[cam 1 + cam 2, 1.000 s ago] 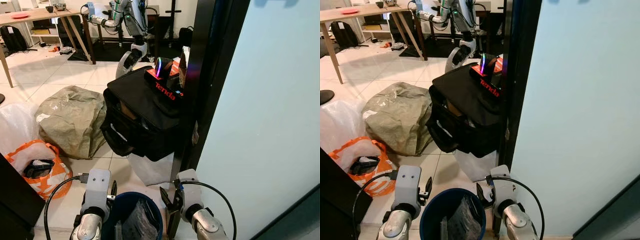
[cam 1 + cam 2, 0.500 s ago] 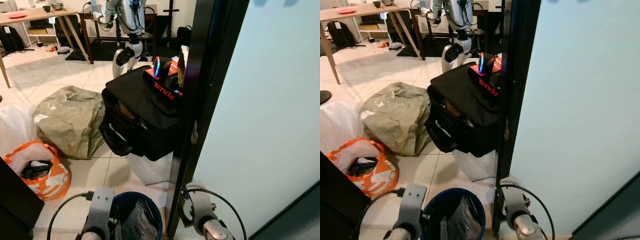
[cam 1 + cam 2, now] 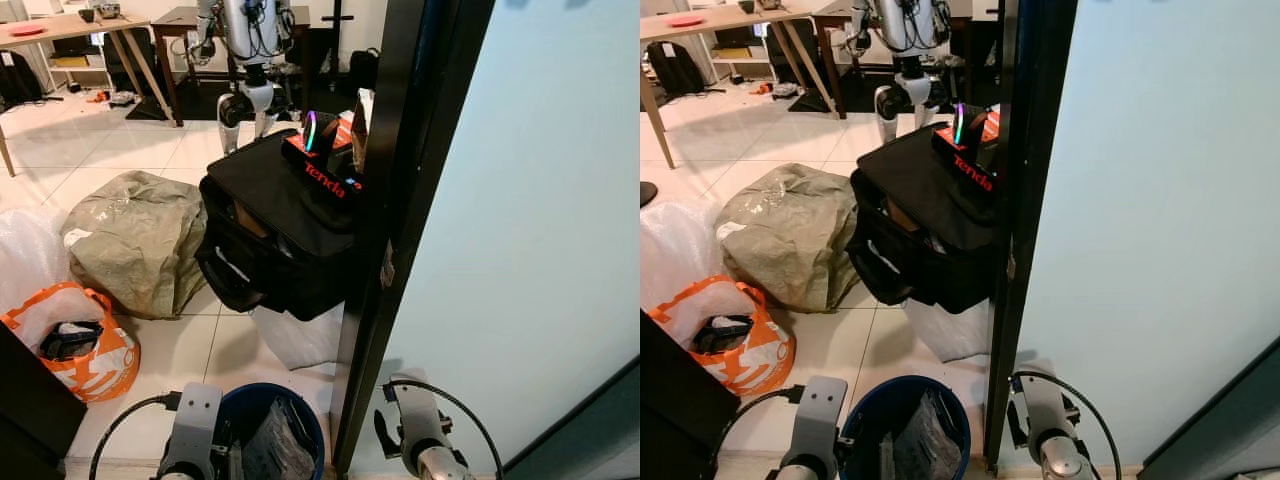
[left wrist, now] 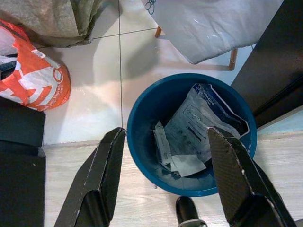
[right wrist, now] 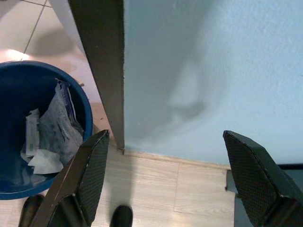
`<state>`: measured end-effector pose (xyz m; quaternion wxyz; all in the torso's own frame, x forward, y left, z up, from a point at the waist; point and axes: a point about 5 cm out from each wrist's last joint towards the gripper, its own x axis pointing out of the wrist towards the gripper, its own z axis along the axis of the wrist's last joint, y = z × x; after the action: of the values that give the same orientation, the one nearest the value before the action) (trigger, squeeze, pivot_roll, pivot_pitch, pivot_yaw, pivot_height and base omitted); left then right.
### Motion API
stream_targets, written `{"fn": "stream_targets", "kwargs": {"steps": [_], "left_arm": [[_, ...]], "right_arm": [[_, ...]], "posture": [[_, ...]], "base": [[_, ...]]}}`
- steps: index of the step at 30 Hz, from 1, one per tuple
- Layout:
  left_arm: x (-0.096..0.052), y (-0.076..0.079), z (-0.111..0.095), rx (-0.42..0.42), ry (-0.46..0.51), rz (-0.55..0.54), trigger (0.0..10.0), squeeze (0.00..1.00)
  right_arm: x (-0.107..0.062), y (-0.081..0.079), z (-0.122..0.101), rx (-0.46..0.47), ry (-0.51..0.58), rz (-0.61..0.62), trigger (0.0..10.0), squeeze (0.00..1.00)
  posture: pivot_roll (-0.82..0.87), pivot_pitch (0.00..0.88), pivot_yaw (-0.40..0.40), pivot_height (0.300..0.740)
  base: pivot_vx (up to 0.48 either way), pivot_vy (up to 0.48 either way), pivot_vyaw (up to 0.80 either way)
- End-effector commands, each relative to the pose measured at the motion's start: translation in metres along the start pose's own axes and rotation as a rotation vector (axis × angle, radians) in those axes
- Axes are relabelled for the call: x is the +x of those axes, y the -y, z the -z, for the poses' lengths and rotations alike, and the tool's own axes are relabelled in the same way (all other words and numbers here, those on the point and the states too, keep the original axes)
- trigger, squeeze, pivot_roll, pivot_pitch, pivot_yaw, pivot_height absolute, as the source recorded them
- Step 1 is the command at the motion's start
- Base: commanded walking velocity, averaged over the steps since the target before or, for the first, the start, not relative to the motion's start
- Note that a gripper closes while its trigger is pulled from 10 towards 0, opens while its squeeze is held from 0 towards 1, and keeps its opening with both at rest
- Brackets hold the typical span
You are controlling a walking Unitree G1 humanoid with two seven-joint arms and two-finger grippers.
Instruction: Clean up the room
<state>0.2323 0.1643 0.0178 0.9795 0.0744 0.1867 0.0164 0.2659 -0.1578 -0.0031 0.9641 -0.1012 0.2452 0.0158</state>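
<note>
The blue bin sits at 6 o'clock, directly below the robot, and holds crumpled paper and a plastic mailer. The left gripper hangs above its rim, jaws spread wide and empty. The right gripper hangs beside the dark door frame, jaws likewise released, holding nothing. At 10 o'clock lie an orange bag and a grey-green sack; a black bag stands at 12 o'clock. Risk: any turn could swing the right arm into the frame or tip the bin, both being very close.
</note>
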Motion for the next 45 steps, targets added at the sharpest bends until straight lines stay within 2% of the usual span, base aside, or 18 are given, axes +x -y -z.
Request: {"fn": "stream_targets", "kwargs": {"steps": [1, 20, 45], "left_arm": [[-0.001, -0.001, 0.003, 0.001, -0.011, -0.010, 10.0, 0.00], [-0.001, 0.004, 0.000, 0.008, 0.024, 0.019, 10.0, 0.00], [0.001, 0.009, -0.007, 0.005, 0.073, 0.058, 10.0, 0.00]], "right_arm": [[-0.003, -0.002, 0.007, 0.024, -0.030, 0.005, 10.0, 0.00], [-0.004, -0.008, 0.006, 0.045, -0.031, -0.013, 10.0, 0.00], [-0.005, -0.006, 0.006, 0.048, -0.030, -0.011, 10.0, 0.00]], "posture": [[-0.01, 0.140, -0.001, 0.740], [0.00, 0.128, -0.005, 0.740], [-0.01, 0.111, 0.002, 0.740]], "base": [[0.000, 0.000, 0.00], [0.000, 0.000, -0.79], [0.000, 0.000, -0.80]]}}
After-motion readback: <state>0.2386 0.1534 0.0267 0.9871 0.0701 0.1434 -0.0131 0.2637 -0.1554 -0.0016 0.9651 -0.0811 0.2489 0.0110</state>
